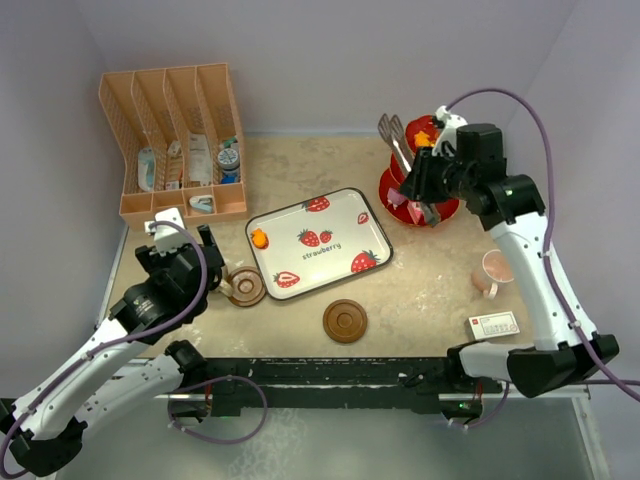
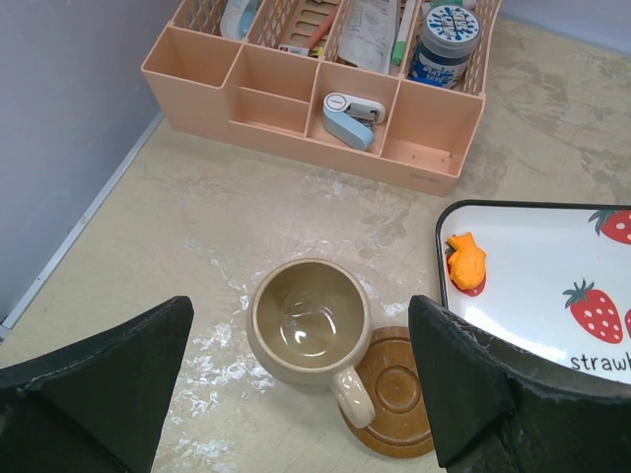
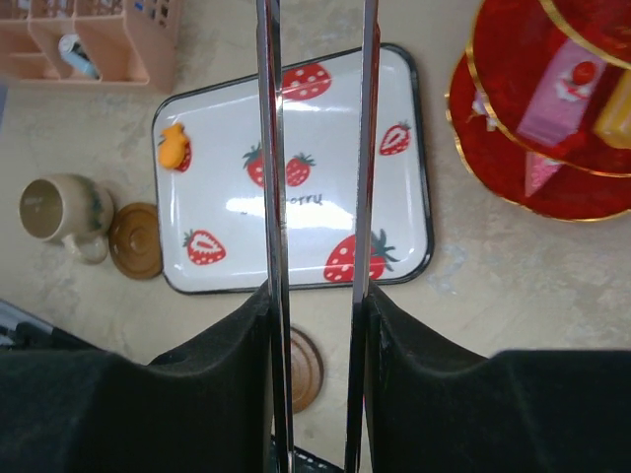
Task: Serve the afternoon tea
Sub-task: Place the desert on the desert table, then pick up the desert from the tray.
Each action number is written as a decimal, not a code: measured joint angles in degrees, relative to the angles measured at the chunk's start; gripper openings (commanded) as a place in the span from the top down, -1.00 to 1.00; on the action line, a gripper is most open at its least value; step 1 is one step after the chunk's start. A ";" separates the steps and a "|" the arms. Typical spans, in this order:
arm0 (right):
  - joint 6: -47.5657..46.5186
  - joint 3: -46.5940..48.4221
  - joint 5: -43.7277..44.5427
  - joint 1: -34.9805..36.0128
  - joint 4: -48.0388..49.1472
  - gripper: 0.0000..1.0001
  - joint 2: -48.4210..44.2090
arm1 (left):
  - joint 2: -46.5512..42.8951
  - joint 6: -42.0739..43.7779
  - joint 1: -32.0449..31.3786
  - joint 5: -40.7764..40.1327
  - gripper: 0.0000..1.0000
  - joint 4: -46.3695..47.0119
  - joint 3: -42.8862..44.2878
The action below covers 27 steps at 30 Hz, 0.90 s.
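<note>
The tan mug (image 2: 308, 323) stands upright on the table, its handle lying over a brown saucer (image 2: 394, 389). My left gripper (image 2: 301, 307) is open and empty above the mug, one finger on each side. My right gripper (image 3: 317, 296) is shut on the metal tongs (image 3: 271, 148), held above the table beside the red three-tier stand (image 3: 513, 158). The stand holds a pink toy cake (image 3: 557, 94) and other sweets. An orange sweet (image 3: 175, 146) lies on the strawberry tray (image 3: 394, 89). The pink mug (image 1: 495, 270) stands at the right. A second saucer (image 1: 345, 321) lies near the front.
The peach divided rack (image 1: 180, 140) of stationery stands at the back left, close behind the tan mug. A small white card (image 1: 494, 325) lies at the front right. Walls close in the table at the left, back and right.
</note>
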 measured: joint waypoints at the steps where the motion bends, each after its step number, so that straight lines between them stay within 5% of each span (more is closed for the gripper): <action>1: 0.24 -0.09 0.11 1.42 0.07 0.25 0.00 | 0.00 -0.02 0.00 0.00 -0.75 -0.02 0.00; 17: 8.37 -6.01 7.74 25.57 4.50 0.24 4.66 | -1.16 -0.46 0.02 -1.42 -0.76 -0.42 0.00; 27: 14.32 -6.88 13.22 43.54 10.05 0.20 23.93 | -3.48 -2.01 0.02 -3.39 -0.76 -1.60 0.00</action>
